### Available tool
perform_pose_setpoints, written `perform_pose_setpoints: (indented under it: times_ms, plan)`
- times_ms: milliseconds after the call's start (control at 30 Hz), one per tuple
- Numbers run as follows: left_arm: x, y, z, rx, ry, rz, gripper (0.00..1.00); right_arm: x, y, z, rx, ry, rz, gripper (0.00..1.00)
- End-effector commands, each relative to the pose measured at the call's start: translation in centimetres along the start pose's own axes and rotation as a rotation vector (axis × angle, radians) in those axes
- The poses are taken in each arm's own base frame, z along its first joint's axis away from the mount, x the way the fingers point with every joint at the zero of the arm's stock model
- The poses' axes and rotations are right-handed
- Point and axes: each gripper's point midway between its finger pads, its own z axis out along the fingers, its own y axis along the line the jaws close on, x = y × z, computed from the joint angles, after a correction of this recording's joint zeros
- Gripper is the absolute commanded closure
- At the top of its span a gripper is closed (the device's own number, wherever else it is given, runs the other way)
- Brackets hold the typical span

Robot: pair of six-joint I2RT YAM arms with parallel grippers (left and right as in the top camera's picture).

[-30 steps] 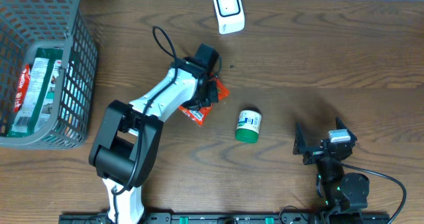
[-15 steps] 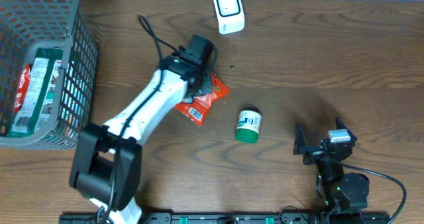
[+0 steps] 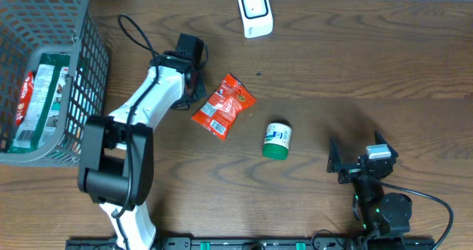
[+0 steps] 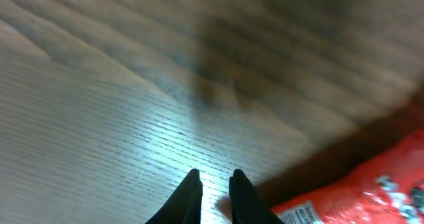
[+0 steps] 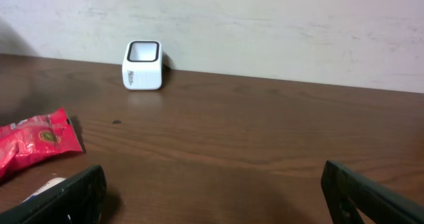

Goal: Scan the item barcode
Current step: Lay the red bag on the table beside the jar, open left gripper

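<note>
The left gripper (image 4: pixel 213 187) has its dark tapered fingers nearly pinched together on nothing, over grained brown wood table (image 3: pixel 355 65). Just beside them lies the crinkly red snack packet (image 3: pixel 224 106), flat, barcode label showing. Farther off stands the boxy white scanner (image 3: pixel 254 12) by a pale wall. The right gripper (image 5: pixel 212 191) gapes wide, well apart.

Mock shop checkout in a lab: white barcode scanner (image 3: pixel 255 12) sitting on wooden table (image 3: pixel 355 72); grey plastic basket (image 3: pixel 81 80) holding packaged goods.
</note>
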Motion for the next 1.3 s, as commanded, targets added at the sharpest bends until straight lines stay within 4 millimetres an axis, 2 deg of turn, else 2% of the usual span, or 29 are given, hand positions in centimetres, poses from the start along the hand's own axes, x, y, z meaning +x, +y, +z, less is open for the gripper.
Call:
perform_pose_setpoints:
  times_ms: [0,300,700,900,933,1000,1267]
  plan:
    - [1.6,-0.9,1.4,0.032,0.068,0.031,0.83,0.1,0.0,0.0,-0.002,0.001,0.017,0.01]
    - [4.4,-3.5,1.4,0.136,0.174,0.065,0.83,0.1,0.0,0.0,-0.002,0.001,0.017,0.01]
    - [7.0,-5.8,1.1,0.13,0.202,0.084,0.83,0.1,0.0,0.0,-0.002,0.001,0.017,0.01]
    - [7.6,-7.1,0.9,0.146,0.187,0.132,0.83,0.1,0.0,0.0,-0.002,0.001,0.017,0.01]
    - [7.5,-7.3,0.9,0.15,0.18,0.146,0.77,0.1,0.0,0.0,-0.002,0.001,0.017,0.01]
    - [7.2,-7.9,0.9,0.161,0.155,0.177,0.75,0.1,0.0,0.0,-0.001,0.001,0.017,0.01]
    - [6.3,-7.4,1.0,0.119,0.1,0.188,0.75,0.1,0.0,0.0,-0.002,0.001,0.017,0.01]
